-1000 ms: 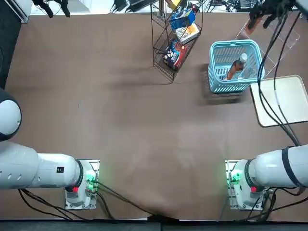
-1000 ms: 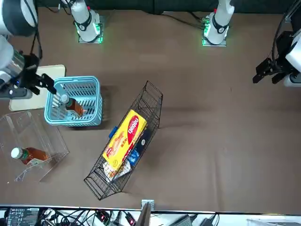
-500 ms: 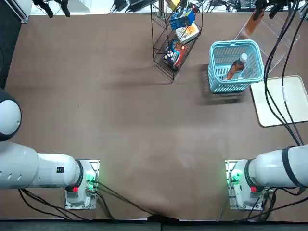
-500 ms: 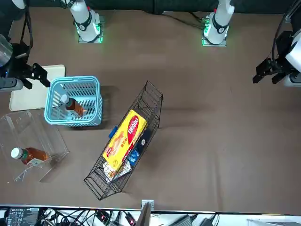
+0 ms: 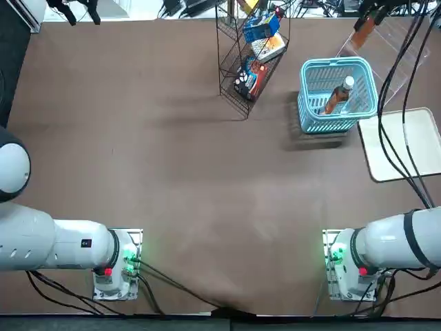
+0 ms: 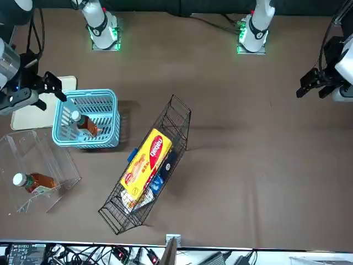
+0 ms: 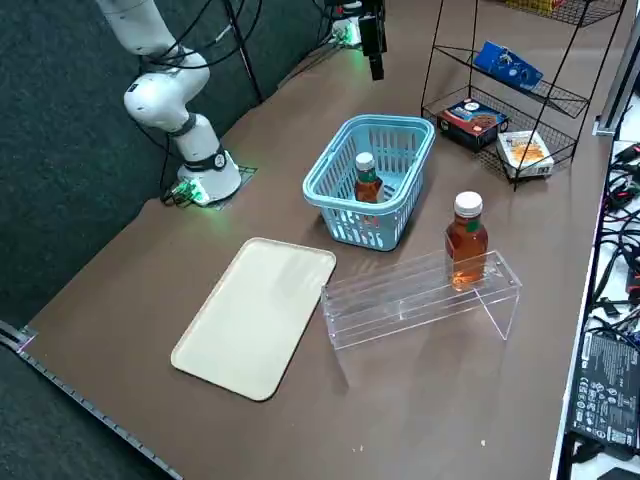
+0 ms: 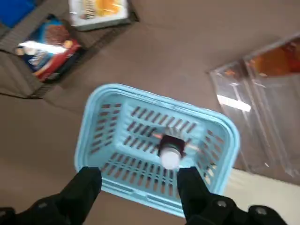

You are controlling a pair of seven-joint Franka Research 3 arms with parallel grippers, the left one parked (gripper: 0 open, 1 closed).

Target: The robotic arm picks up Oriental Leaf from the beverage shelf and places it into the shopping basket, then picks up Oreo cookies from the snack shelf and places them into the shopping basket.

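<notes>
My right gripper (image 8: 140,187) hangs open and empty above the light blue shopping basket (image 8: 117,90), seen high over the table in the side view (image 7: 376,66) and beside the basket from the front (image 6: 51,93). An Oriental Leaf bottle (image 7: 368,180) with a white cap leans inside the basket (image 5: 304,76). A second bottle (image 7: 466,240) stands on the clear beverage shelf (image 7: 420,295). The blue Oreo cookies pack (image 7: 508,65) lies on an upper tier of the black wire snack shelf (image 7: 560,96), also in the top view (image 5: 260,27).
A cream tray (image 7: 260,315) lies on the table near the basket and acrylic rack. The wire rack also holds a red-and-black pack (image 7: 475,115), a pale box (image 7: 525,150) and a yellow-red pack (image 6: 146,165).
The right gripper has lifted away from the bottle in the basket, drifted toward the tray side, then come partly back. The bottle stays in the basket.
</notes>
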